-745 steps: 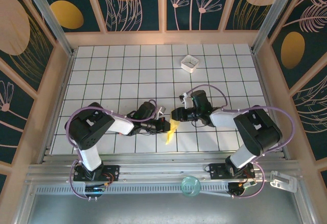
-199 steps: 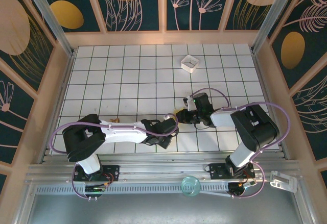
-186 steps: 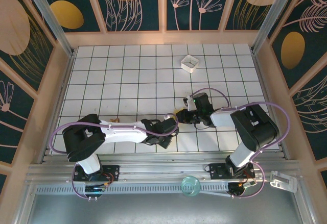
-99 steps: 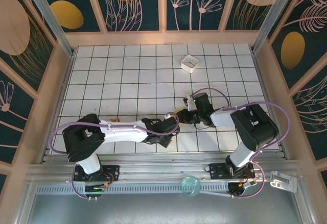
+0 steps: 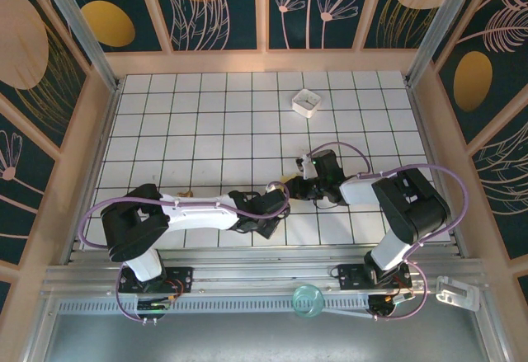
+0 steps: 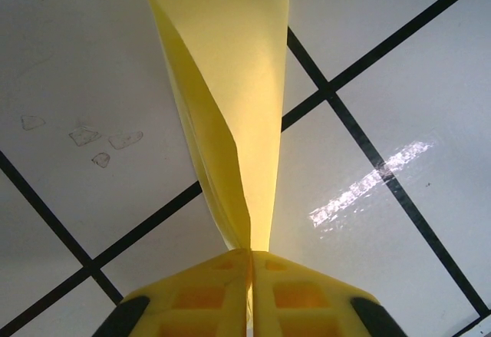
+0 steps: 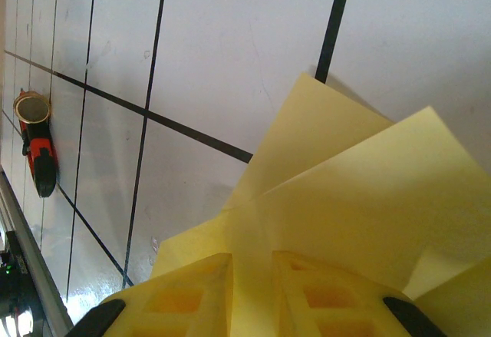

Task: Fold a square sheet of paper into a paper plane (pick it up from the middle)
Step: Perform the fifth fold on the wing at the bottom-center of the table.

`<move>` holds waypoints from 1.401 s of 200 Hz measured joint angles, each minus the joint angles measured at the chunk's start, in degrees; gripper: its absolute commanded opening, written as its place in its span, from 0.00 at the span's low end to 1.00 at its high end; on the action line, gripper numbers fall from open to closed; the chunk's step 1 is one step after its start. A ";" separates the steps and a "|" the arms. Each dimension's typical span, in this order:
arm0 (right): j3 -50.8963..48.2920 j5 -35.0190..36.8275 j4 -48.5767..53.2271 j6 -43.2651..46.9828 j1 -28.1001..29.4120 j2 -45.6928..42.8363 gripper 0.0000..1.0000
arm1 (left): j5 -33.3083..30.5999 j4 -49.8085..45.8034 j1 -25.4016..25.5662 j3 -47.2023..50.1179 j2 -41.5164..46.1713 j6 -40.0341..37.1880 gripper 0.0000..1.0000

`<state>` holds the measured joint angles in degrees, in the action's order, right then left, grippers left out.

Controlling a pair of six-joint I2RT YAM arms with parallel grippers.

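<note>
left gripper (image 6: 251, 259) is pinching the narrow end of the paper plane (image 6: 230, 84), jaws fully together on it, low over the table (image 5: 206, 131) in the near rows around the middle; the yellow layers are widening out of the pinch into a long taper with one crease running along it; just right and slightly farther, right gripper (image 7: 252, 269) is clamping the wide end, jaws nearly together with several layers passing between them; so the plane is spanning the gap between the two grippers; can't tell if it's touching the tiles; off to the left a small red-and-black item (image 7: 36, 153) is lying on the table; far right of centre the small white box (image 5: 306, 102) is sitting well apart from everything; handling, my read: paper is looking near weightless, floppy and easy to tear or crumple; creases are stiffening it only along the ridge; pulling the two ends apart is risking a rip; safest hold is probably on the stacked layers at the central ridge, not on a single loose flap.
</note>
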<state>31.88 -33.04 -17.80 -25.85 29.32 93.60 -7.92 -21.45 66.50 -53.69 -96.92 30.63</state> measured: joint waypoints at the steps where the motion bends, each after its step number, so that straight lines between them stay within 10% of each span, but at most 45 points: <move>1: 0.00 0.00 0.00 0.00 0.00 0.00 0.21 | 0.00 0.02 0.00 0.00 0.00 0.00 0.07; 41: 0.00 0.00 0.02 0.07 0.00 -0.02 0.21 | 0.85 0.26 0.00 0.00 0.00 0.02 0.05; 86: 0.00 0.02 0.15 0.42 0.00 -0.07 0.21 | 1.66 1.09 -0.11 0.33 0.57 0.17 0.37; 118: 0.00 0.02 0.15 0.44 0.00 -0.07 0.21 | 1.55 1.70 -0.17 0.33 1.62 0.68 0.41; 280: 0.00 -0.02 0.37 0.48 -0.02 -0.24 0.22 | 14.97 13.73 -9.79 3.19 1.81 2.60 0.12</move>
<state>31.88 -33.06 -17.43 -25.36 29.30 93.36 7.05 -7.73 56.71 -50.50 -95.11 33.23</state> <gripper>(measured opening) 0.216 0.151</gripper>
